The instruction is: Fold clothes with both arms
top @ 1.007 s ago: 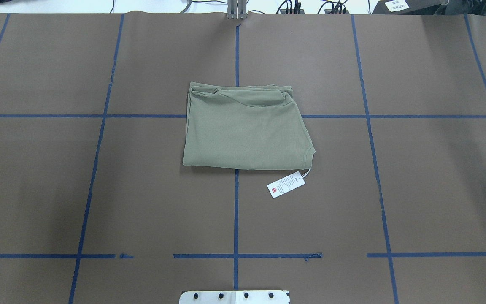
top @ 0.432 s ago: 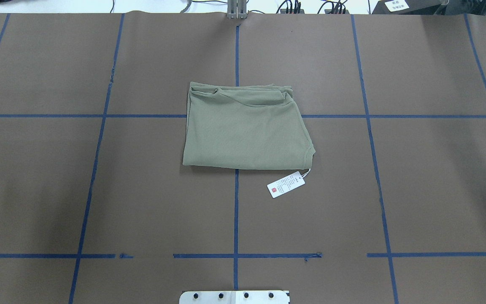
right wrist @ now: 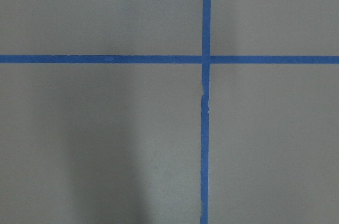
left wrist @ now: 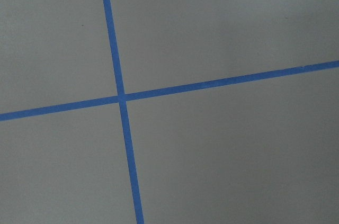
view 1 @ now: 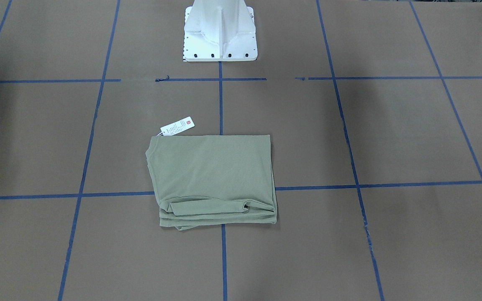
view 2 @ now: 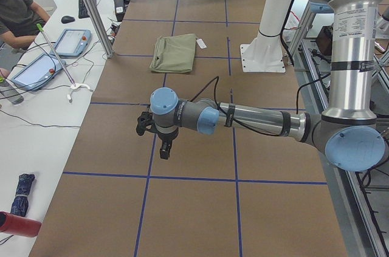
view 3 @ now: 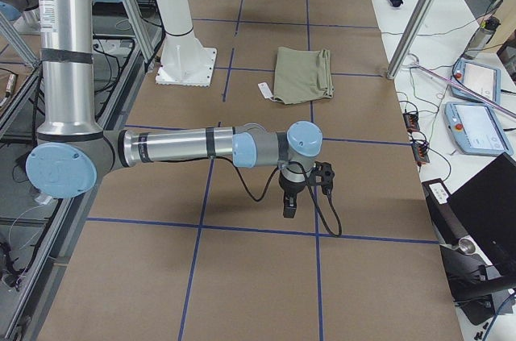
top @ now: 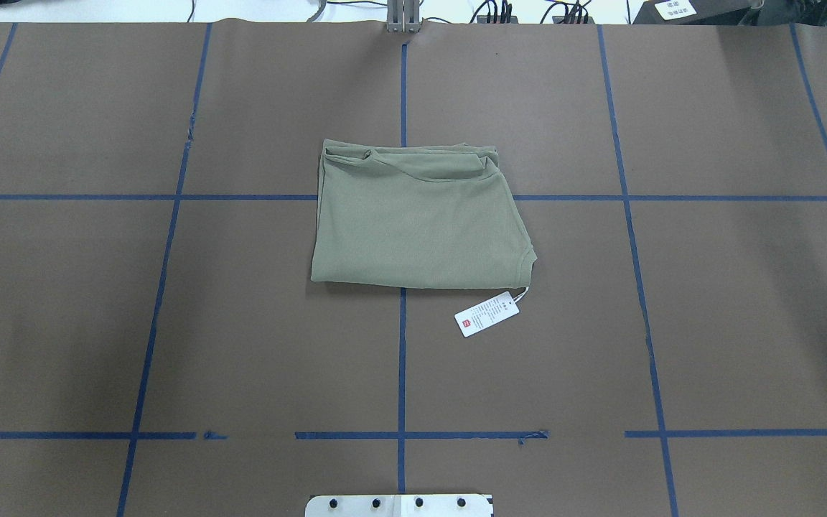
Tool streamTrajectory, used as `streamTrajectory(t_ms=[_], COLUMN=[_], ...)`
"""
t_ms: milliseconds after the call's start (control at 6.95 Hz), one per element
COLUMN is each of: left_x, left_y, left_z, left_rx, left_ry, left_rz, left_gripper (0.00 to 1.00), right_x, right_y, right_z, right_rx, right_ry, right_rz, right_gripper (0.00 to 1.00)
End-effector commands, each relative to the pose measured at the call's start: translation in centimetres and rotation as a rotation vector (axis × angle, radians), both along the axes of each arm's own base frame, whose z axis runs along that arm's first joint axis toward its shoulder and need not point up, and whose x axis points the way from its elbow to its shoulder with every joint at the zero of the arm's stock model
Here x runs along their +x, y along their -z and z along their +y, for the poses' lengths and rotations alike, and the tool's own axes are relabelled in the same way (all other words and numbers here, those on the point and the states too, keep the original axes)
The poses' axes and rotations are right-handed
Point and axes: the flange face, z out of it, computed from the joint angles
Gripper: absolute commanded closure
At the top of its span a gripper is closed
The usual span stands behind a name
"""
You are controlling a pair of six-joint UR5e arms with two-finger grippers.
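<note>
The clothes are one sage-green shirt (top: 417,226), folded into a rough rectangle at the middle of the brown table; I also see the shirt (view 1: 214,175) from the front and small in both side views (view 2: 174,52) (view 3: 302,73). Its white hang tag (top: 486,314) lies on the table beside one corner. My left gripper (view 2: 163,145) hangs over bare table far from the shirt, near the table's left end. The right gripper (view 3: 289,205) hangs likewise near the right end. Neither touches cloth, and I cannot tell whether either is open or shut. Both wrist views show only table and blue tape.
The white pedestal base (view 1: 220,37) stands at the robot's side of the table. Blue tape lines (top: 400,359) grid the surface. Beyond the far edge, a seated person (view 2: 15,11), teach pendants (view 2: 70,41) (view 3: 482,127) and cables sit on a side bench.
</note>
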Motion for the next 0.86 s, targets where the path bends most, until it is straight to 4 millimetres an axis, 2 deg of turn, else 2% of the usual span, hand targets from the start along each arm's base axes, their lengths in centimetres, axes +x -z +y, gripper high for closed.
streamTrajectory(t_ms=[0,288,432,720], left_x=[0.0,-0.2,-0.2,-0.6], left_y=[-0.2,-0.2,-1.8,-1.0], left_z=[0.0,0.3,0.5,0.4], left_rx=[-0.024,-0.027,-0.058,-0.027], left_ry=[-0.002,0.003,0.003,0.017], left_rz=[-0.004,-0.004,-0.012,-0.074], left_gripper=[0.00,0.00,0.00,0.00], right_x=[-0.3,-0.7,-0.8,-0.9], right_y=[1.0,2.4,2.7,2.2], right_z=[-0.6,-1.4,-1.3,-1.3], right_rx=[0.016,0.035,0.037,0.027], right_ry=[0.002,0.007,0.009,0.010], right_rz=[-0.023,-0.058,-0.078,-0.080], right_gripper=[0.00,0.00,0.00,0.00])
